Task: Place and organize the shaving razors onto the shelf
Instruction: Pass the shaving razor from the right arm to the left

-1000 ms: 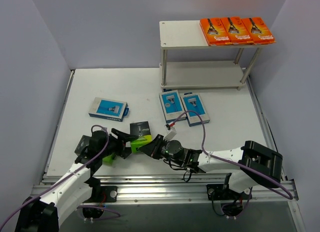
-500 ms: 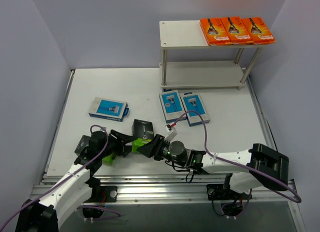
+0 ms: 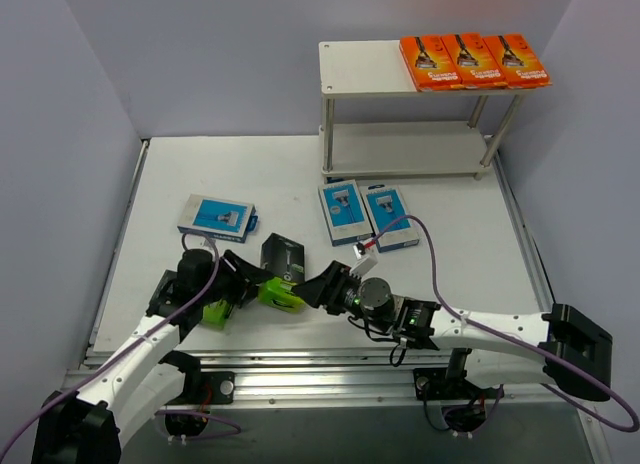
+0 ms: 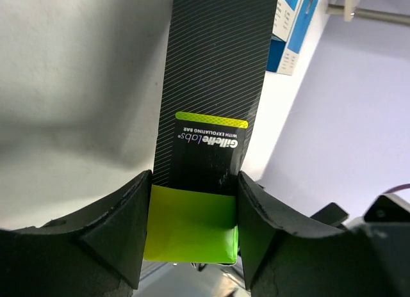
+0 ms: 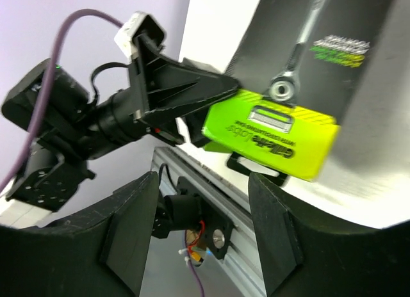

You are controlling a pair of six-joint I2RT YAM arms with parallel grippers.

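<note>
Black Gillette Labs razor pack point(image 4: 214, 118): left gripper point(image 4: 194, 188) clamped on lime end; right gripper point(image 5: 204, 178) agape, empty; lift level w/o twist to shelf point(image 3: 365, 69).

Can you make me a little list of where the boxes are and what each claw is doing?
left claw: shut on the lime-green end of a black pack
right claw: open, holding nothing, pointing at that same pack
shelf: three orange packs in a row on the top board
table: three blue packs, two side by side near the shelf, one off to the left
</note>
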